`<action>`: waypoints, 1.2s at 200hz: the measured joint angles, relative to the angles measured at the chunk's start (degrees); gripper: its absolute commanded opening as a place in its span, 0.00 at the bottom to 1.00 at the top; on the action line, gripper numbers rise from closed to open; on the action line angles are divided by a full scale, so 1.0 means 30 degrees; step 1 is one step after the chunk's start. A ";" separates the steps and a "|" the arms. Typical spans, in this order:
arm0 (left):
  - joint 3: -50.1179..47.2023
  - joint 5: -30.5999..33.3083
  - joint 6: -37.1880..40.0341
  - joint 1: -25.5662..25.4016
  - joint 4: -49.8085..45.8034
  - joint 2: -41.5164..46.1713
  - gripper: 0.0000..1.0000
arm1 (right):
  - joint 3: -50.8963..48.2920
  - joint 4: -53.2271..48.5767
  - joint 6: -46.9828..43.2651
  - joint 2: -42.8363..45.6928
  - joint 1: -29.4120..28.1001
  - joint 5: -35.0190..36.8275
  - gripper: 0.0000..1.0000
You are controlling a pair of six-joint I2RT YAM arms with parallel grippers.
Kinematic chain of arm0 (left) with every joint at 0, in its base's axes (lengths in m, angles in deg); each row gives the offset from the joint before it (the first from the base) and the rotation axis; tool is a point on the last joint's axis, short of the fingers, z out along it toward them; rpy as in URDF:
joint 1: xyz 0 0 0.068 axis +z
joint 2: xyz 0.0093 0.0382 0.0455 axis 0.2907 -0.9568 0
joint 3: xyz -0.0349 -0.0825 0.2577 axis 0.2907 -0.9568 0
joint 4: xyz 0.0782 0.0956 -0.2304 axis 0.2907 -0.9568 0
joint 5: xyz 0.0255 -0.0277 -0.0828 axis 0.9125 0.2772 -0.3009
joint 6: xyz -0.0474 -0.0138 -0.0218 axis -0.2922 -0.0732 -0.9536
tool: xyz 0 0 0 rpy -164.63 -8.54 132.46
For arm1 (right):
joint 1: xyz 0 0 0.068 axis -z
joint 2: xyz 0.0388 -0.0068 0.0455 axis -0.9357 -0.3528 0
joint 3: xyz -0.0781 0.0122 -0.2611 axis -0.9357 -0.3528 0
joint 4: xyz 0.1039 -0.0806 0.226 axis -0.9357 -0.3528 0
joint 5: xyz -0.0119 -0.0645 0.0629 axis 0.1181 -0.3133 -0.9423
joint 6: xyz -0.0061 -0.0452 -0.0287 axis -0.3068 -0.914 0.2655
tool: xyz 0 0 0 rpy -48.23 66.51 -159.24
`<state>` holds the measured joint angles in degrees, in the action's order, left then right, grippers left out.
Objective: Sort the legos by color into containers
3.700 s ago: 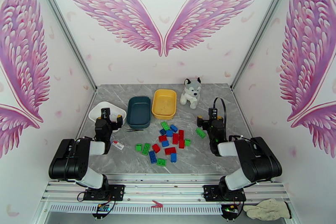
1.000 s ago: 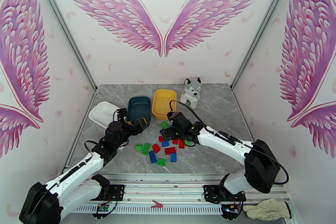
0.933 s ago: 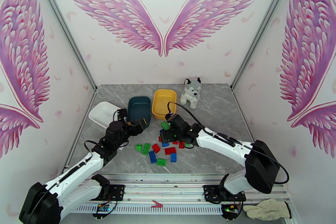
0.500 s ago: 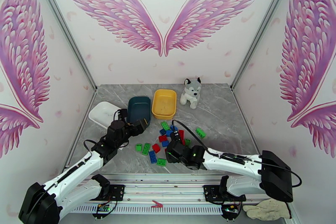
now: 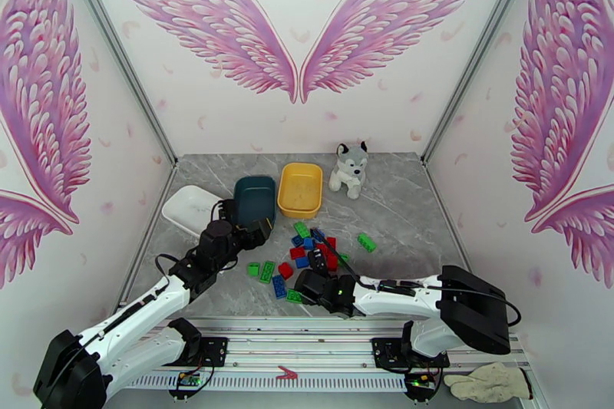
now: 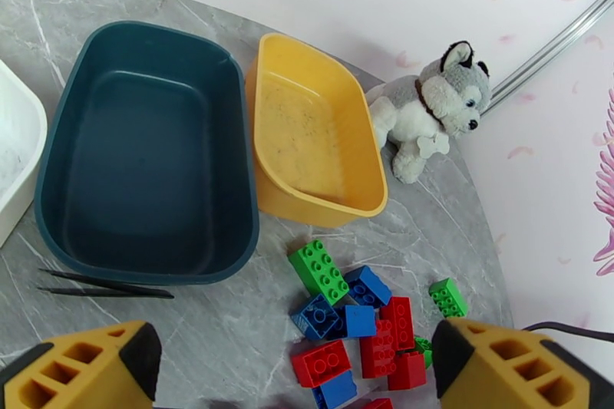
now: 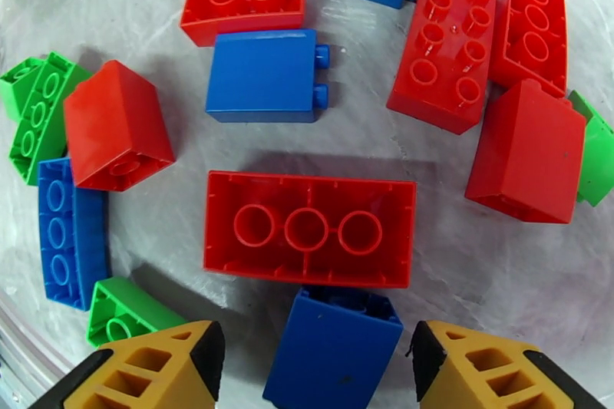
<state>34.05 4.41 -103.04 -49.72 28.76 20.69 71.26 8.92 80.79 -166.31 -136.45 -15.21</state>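
Several red, blue, green legos (image 7: 307,230), loosely clustered.

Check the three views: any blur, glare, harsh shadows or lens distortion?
Top external: even soft light, sharp, no hard shadows on the table. Left wrist: sharp, but the wide lens bows the table's far edge. Right wrist: strong barrel distortion toward the corners, mild sheen on the table, soft shadow beside the long red brick, bricks in focus.

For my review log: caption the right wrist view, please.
Open right gripper flanks a blue lego; an upturned red lego lies just beyond.
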 measured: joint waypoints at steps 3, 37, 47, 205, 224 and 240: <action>0.0007 0.0007 -0.0007 -0.0022 -0.0007 -0.0007 0.99 | 0.0000 0.0022 0.0022 -0.0044 0.0000 0.0022 0.65; 0.0044 0.0138 0.0044 -0.0233 -0.0124 -0.0051 0.99 | -0.0036 0.0095 0.0386 -0.0248 -0.0029 0.0328 0.48; 0.0051 0.0189 0.0087 -0.0291 -0.0146 -0.0051 0.99 | -0.0080 0.0138 0.0328 -0.0248 -0.0029 0.0379 0.44; 0.2098 0.5034 0.0969 -0.5020 0.0991 -0.1770 0.99 | 0.6339 0.2761 -0.5020 -0.1406 0.4940 0.1464 0.11; 0.2113 0.4685 0.1086 -0.3096 0.1042 -0.1967 0.99 | 0.8123 0.3388 -0.5719 -0.3657 0.6732 0.0138 0.10; 0.2113 0.4036 0.0991 -0.1035 0.1282 -0.2055 0.99 | 0.9355 0.3621 -0.6069 -0.5275 0.7956 -0.1173 0.10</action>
<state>40.39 16.51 -100.06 -52.82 32.61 14.52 99.33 19.78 62.58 -182.13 -112.59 -18.73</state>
